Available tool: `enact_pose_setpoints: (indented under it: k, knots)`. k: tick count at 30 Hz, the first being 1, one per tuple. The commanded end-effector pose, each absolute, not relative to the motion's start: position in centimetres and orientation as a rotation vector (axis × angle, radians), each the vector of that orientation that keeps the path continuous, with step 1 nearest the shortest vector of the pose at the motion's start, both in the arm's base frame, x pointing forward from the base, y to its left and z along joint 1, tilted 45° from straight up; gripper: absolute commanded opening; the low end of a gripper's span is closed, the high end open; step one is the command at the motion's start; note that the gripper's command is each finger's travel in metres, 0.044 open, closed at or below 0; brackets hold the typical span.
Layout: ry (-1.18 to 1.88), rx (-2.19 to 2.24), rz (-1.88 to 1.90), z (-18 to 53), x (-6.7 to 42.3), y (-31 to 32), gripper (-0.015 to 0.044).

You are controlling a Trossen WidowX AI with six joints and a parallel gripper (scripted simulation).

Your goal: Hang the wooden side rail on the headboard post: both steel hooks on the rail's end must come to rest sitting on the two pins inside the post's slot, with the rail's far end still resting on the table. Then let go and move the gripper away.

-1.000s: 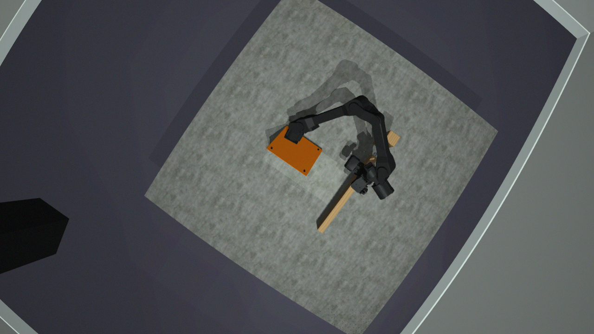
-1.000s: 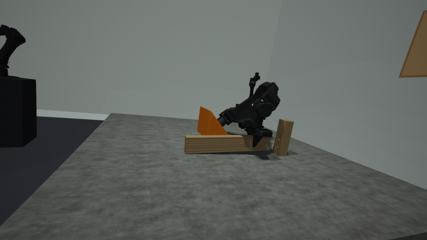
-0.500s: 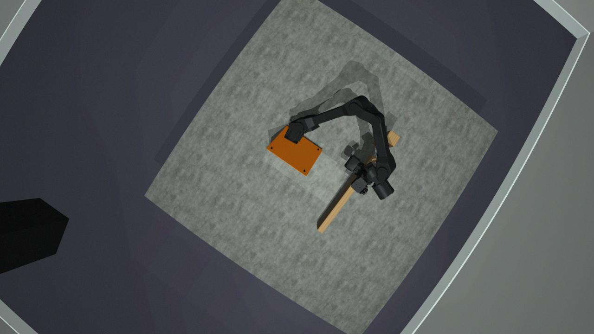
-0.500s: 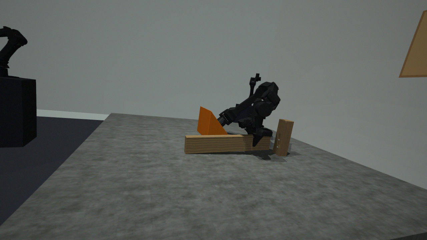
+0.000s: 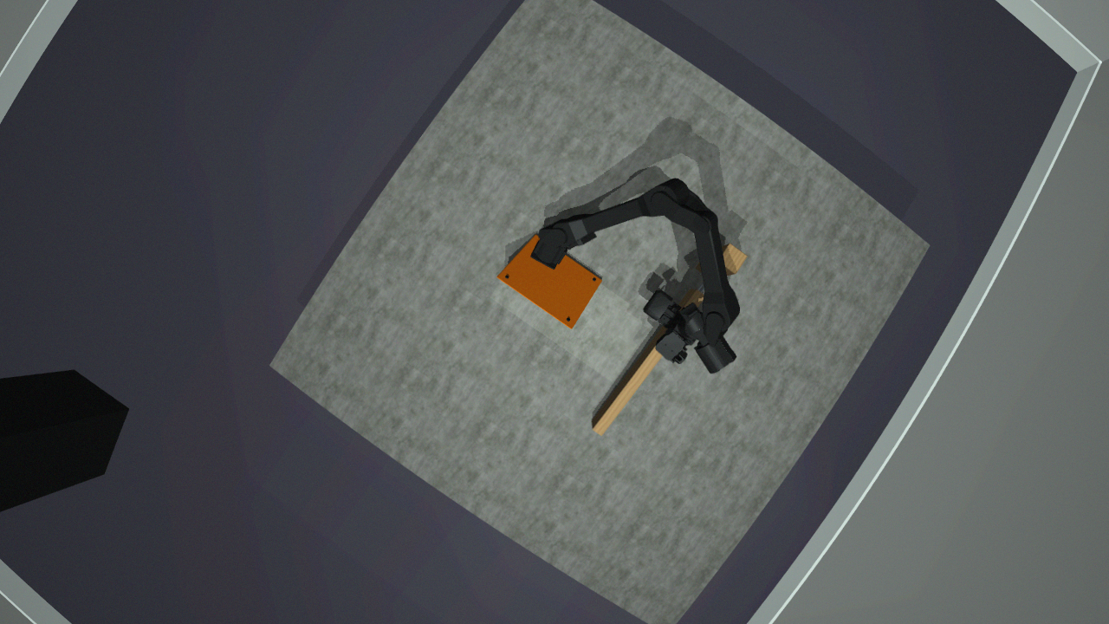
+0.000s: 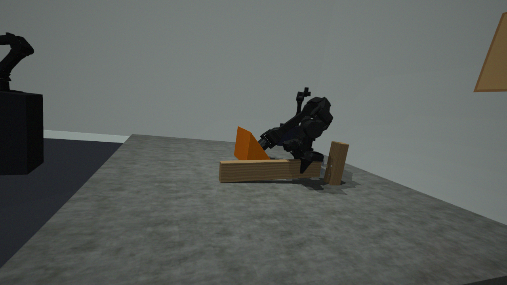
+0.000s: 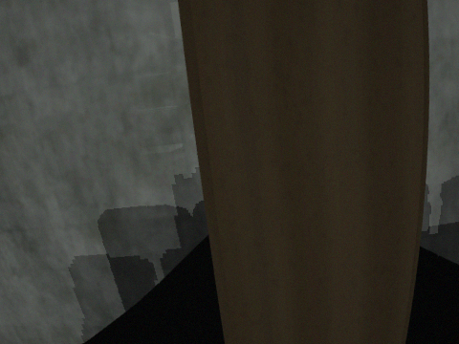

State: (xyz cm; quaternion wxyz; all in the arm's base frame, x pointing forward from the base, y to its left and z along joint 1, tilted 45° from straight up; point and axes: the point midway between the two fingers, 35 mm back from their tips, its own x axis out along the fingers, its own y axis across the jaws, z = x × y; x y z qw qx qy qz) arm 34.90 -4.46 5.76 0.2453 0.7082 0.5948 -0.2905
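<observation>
The wooden side rail (image 5: 628,393) (image 6: 258,172) (image 7: 311,134) lies lengthwise on edge. Its far end touches the table, and its hook end is raised slightly, with shadow beneath. My gripper (image 5: 665,328) (image 6: 305,165) is shut on the rail near the hook end, one black finger on each side. The headboard post (image 5: 735,259) (image 6: 338,163) stands upright just beyond that end, with a narrow gap between them in the exterior view. Two small pins show at the post's slot. The steel hooks are mostly hidden by the rail and gripper; their height against the pins cannot be told.
An orange wedge-shaped mount (image 5: 552,290) (image 6: 243,145) carries the arm's base, beside the rail. The arm bends over toward the post. A dark pedestal (image 5: 54,442) (image 6: 14,134) stands off the table (image 5: 434,387) (image 6: 212,227) at the left, with another black arm above it in the exterior view.
</observation>
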Motion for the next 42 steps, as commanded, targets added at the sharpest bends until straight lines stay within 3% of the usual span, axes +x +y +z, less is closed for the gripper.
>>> enact_pose_setpoints:
  k: [1, 42]
  knots:
    - [1.61, 1.929, -0.795, 6.0, 34.88, -4.91, 0.0]
    - [1.61, 1.929, -0.795, 6.14, 34.86, -4.72, 0.0]
